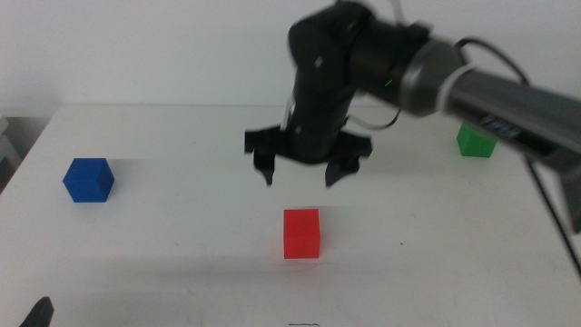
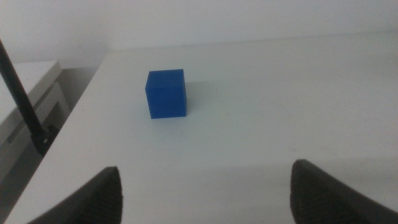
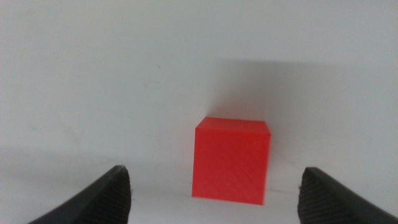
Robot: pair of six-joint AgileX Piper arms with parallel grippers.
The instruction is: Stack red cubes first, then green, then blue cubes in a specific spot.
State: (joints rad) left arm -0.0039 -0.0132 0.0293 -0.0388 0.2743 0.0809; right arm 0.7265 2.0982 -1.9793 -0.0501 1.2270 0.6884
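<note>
The red cube (image 1: 301,233) sits on the white table near the front middle; it also shows in the right wrist view (image 3: 231,159). My right gripper (image 1: 300,174) hangs open and empty just above and behind it, jaws wide apart. The green cube (image 1: 476,141) sits at the back right, partly behind the right arm. The blue cube (image 1: 88,179) sits at the left; the left wrist view shows it (image 2: 166,93) ahead of my open, empty left gripper (image 2: 205,193), which waits at the bottom left corner (image 1: 38,313). The stacking spot is unmarked.
The white table (image 1: 182,245) ends at its left edge close to the blue cube. A low white-grey ledge (image 2: 31,93) and a dark rod (image 2: 25,99) stand beyond that left edge. A white wall rises behind the table.
</note>
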